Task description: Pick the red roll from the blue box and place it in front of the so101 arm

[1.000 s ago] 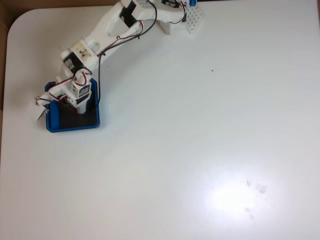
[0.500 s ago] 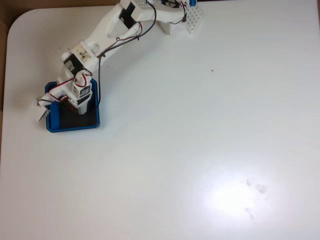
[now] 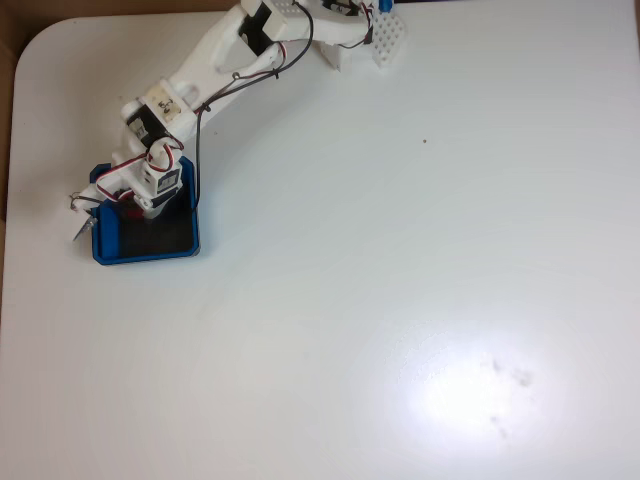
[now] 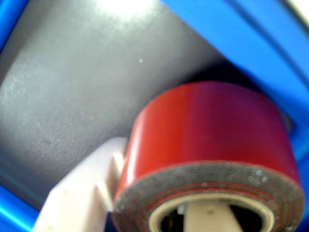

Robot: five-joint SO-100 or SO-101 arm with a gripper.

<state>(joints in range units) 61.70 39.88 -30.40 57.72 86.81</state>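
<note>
Gripper (image 4: 145, 203) is clamped on the red roll (image 4: 212, 130): wrist view shows one white finger (image 4: 82, 193) against the roll's outer side at 8 o'clock, the other inside its core at 6 o'clock (blurry). Roll sits in the blue box (image 3: 146, 250), on its dark floor. Fixed view: so101 arm (image 3: 205, 70) reaches from table (image 3: 400, 250) top edge toward 8 o'clock, wrist over the box's top-left part.
</note>
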